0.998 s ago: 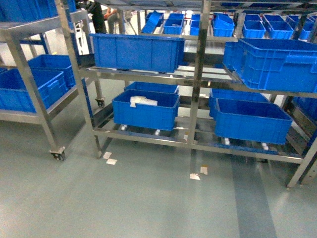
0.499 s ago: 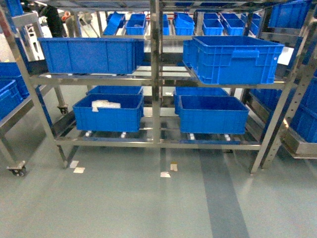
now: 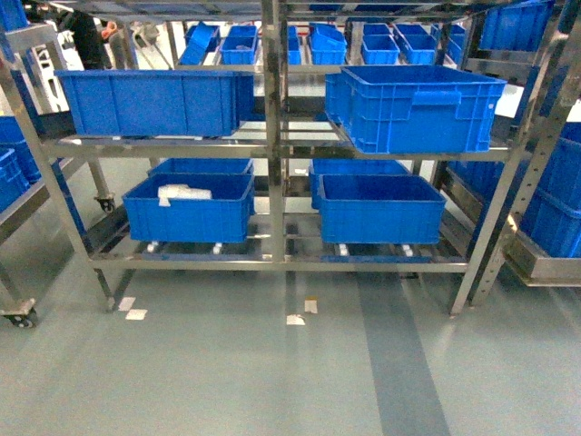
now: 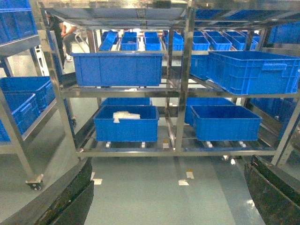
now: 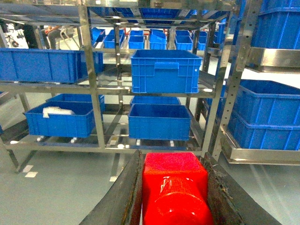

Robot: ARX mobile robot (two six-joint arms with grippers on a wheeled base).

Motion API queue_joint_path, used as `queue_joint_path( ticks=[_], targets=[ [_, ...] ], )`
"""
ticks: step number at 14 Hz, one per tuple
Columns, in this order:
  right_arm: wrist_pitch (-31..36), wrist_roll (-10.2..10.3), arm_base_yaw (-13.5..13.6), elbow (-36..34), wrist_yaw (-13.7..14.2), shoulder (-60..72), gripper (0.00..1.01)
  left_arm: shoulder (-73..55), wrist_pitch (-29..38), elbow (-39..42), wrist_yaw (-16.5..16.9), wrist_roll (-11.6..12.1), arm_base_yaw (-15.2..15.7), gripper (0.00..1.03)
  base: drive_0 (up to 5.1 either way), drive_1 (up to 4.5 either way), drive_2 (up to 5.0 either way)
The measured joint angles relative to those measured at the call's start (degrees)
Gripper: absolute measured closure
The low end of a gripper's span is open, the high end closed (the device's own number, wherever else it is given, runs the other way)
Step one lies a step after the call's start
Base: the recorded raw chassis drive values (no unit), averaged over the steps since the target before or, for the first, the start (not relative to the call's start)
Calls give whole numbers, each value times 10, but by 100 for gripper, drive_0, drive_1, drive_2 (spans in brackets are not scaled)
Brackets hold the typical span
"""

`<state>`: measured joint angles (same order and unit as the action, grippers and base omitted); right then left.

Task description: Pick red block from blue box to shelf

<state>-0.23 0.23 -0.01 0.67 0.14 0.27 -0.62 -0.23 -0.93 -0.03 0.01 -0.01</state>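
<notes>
The red block [image 5: 174,187] is a glossy red brick with its round stud facing the right wrist camera. My right gripper [image 5: 172,159] is shut on it, one dark finger pressed on each side. The shelf [image 3: 272,136] is a steel rack straight ahead across the floor, also seen in the left wrist view [image 4: 180,93] and the right wrist view [image 5: 91,70]. My left gripper [image 4: 169,164] is open, and only floor shows between its fingers [image 4: 70,197]. Neither gripper shows in the head view. The blue box is out of view.
Bright blue crates [image 3: 413,104] fill the rack's tiers; the lower left one [image 3: 189,207] holds something white. More racks stand at the left [image 3: 18,313] and the right [image 3: 545,209]. Paper scraps [image 3: 295,319] lie on the grey floor. A person [image 3: 88,36] stands far back left.
The head view has swung to the right: the shelf slid left in the picture and now sits square and centred, and the left rack has nearly left the view.
</notes>
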Motion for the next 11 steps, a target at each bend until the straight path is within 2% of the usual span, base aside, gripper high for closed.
queue_joint_path(
  ticks=[4, 11],
  targets=[
    [1, 0, 0, 0, -1, 0, 73, 0, 0, 0, -1, 0, 0, 5, 342, 123, -491],
    [-1, 0, 0, 0, 0, 0, 73, 0, 0, 0, 0, 0, 0, 5, 24, 429, -382]
  ],
)
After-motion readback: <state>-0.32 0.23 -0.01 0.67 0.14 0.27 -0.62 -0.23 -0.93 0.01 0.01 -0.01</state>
